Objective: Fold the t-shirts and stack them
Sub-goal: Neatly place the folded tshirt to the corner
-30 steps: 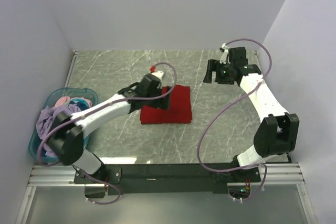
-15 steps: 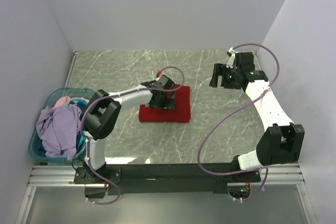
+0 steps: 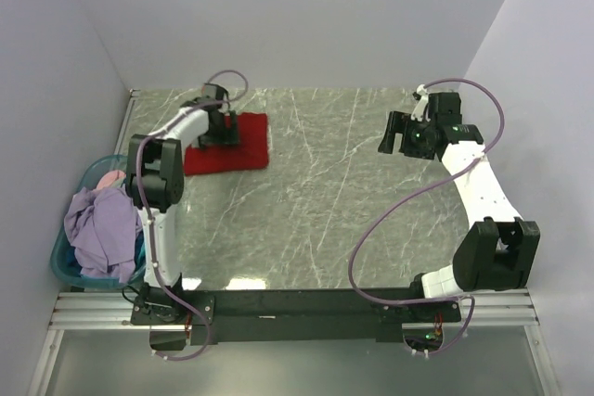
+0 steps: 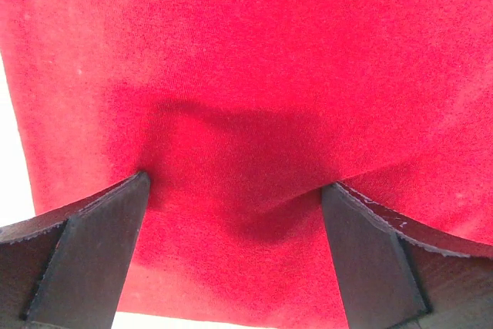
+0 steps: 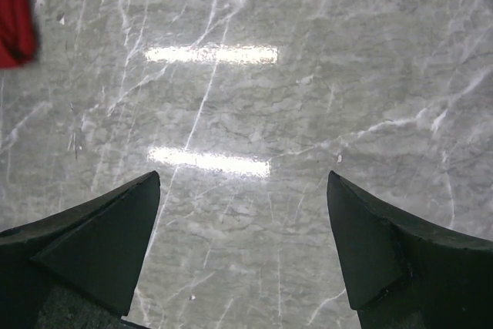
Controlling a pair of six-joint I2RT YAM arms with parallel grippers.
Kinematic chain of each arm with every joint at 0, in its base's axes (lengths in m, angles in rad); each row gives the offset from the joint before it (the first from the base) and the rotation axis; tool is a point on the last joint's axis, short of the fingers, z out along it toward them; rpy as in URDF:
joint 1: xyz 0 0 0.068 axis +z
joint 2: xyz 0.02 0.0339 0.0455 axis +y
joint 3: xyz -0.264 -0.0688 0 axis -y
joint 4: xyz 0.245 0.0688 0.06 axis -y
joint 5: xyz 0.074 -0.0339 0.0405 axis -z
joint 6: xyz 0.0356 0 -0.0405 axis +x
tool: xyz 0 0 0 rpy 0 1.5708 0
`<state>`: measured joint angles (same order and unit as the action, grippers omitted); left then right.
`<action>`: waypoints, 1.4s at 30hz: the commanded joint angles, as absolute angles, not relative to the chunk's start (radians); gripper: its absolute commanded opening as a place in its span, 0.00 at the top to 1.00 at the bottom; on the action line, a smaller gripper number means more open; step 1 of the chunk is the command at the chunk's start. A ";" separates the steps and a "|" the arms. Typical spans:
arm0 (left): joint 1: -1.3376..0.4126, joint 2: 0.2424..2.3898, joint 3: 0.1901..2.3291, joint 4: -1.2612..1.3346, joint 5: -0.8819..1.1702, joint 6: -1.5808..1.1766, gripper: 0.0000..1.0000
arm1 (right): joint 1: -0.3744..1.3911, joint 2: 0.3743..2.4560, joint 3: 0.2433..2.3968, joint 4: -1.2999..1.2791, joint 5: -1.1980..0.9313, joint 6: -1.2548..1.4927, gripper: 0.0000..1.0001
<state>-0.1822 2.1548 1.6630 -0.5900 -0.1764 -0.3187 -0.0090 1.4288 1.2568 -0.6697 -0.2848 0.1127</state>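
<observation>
Folded red t-shirt [image 3: 251, 150] is lying at the far-left corner of the marble table [image 3: 325, 201], with both grippers gaping wide.

At the left edge, a teal basket [image 3: 63, 264] is holding a heaped lavender t-shirt [image 3: 102, 229], with a pink one [image 3: 111, 176] peeking out behind it. The left gripper [image 4: 235, 186] is sitting over the red cloth, fingers spread fully and clamping nothing. Grey veined marble is stretching from the shirt across to the right gripper [image 5: 243, 179], which is hovering fully open over bare stone and holding nothing, near the right wall [image 3: 548, 90]. Pale walls are closing in on the left, far and right sides, and a black rail [image 3: 297, 303] is running along the near edge.
</observation>
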 commanded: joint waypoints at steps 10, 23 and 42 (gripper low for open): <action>0.041 2.459 2.135 -0.807 -0.264 -0.011 0.01 | -0.057 1.436 1.305 -0.693 -0.324 0.095 0.04; 0.146 2.493 2.217 -0.720 -0.281 0.163 0.01 | -0.064 1.439 1.299 -0.696 -0.341 0.092 0.04; 0.120 2.142 2.123 -0.779 -0.131 0.121 0.01 | -0.064 1.376 1.296 -0.721 -0.359 0.106 0.03</action>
<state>0.1375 2.2765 2.1242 -0.7364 -0.2039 0.1368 -0.0570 1.4334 1.2640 -0.7212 -0.3485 0.1062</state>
